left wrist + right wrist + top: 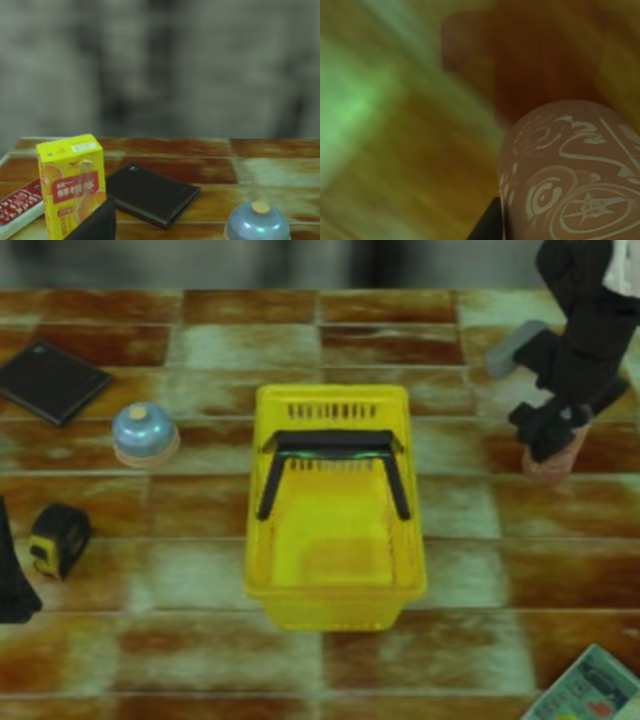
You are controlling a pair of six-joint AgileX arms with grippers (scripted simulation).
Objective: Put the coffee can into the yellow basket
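Can (556, 462) near the table's right edge, toward the far side, well apart from the basket (335, 595). Right hand (553, 432) down on top of it, black fingers at the upper part, lower tan body showing beneath. Seems closed on the can, though the fingertips themselves can't be made out from above. Up close from the right wrist: pale swirly print on the can's tan wall, one dark finger (490, 225) against its side (table (395, 150) just a blur behind). Basket at the table's centre, black handles (333, 445) folded across the far half, nothing inside. Left of it a bell (145, 432), a dark wallet (52, 380) toward the far left corner, a tape measure (58, 538) at the left edge. Left hand (15, 575) parked at the left edge, grip impossible to tell.
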